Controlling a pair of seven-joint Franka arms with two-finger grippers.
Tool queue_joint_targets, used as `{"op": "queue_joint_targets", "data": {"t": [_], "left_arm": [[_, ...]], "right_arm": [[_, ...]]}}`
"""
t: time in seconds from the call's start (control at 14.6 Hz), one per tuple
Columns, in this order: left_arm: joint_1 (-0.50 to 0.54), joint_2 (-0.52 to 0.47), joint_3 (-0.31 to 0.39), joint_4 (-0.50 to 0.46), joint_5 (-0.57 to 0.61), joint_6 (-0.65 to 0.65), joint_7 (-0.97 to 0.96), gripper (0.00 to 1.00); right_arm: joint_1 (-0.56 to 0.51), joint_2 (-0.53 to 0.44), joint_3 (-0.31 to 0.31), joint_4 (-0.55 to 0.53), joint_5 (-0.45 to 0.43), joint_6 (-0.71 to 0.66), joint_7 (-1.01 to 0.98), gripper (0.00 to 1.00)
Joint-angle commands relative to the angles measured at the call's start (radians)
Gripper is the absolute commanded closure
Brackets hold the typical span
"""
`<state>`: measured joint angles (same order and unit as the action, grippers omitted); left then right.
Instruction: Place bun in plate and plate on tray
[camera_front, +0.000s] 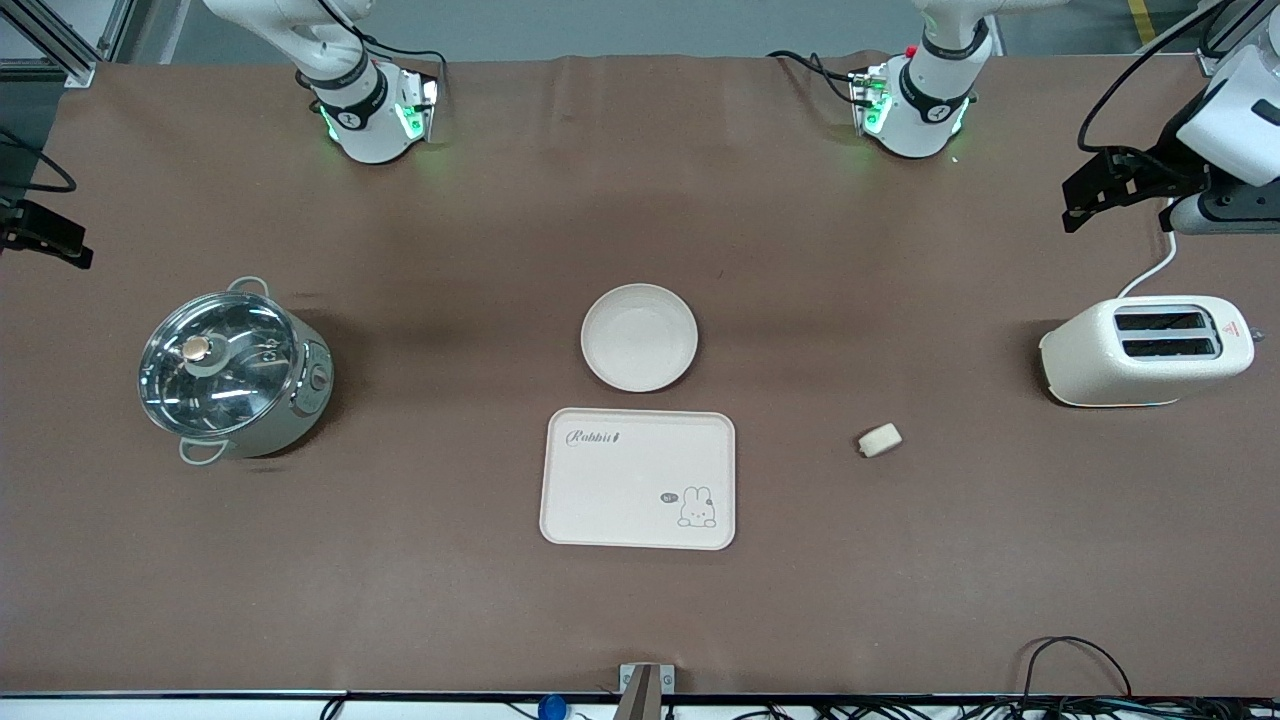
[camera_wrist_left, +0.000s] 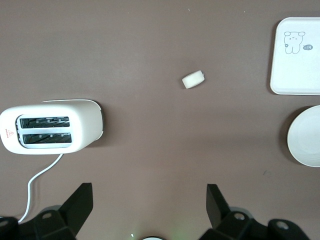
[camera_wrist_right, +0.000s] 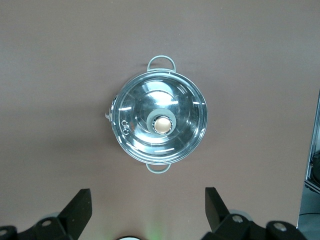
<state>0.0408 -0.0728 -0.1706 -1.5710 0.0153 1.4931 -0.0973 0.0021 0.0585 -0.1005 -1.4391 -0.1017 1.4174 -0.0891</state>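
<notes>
The small cream-white bun (camera_front: 880, 440) lies on the brown table between the tray and the toaster; it also shows in the left wrist view (camera_wrist_left: 193, 79). The round plate (camera_front: 640, 337) is empty and sits beside the tray, farther from the front camera. The rabbit-printed tray (camera_front: 600, 490) is bare. Plate (camera_wrist_left: 306, 136) and tray (camera_wrist_left: 295, 70) show at the edge of the left wrist view. My left gripper (camera_wrist_left: 149, 205) (camera_front: 1100, 190) is open and empty, high above the table near the toaster. My right gripper (camera_wrist_right: 148, 207) (camera_front: 45, 240) is open and empty, high near the pot.
A white two-slot toaster (camera_front: 1145, 350) with a white cord stands at the left arm's end of the table. A steel pot with a glass lid (camera_front: 232, 372) stands at the right arm's end; it fills the middle of the right wrist view (camera_wrist_right: 159, 122). Cables lie along the front edge.
</notes>
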Motion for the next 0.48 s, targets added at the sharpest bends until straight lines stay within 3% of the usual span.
{"op": "queue_joint_targets", "data": {"t": [0.0, 0.41], "left_arm": [[0.004, 0.011, 0.0, 0.026, -0.002, -0.019, 0.015, 0.0], [-0.015, 0.157, -0.01, 0.094, 0.006, 0.01, -0.007, 0.0]], "right_arm": [[-0.025, 0.001, 0.008, 0.019, -0.015, -0.002, -0.017, 0.0], [-0.005, 0.03, 0.015, 0.042, 0.109, 0.017, -0.006, 0.0]]}}
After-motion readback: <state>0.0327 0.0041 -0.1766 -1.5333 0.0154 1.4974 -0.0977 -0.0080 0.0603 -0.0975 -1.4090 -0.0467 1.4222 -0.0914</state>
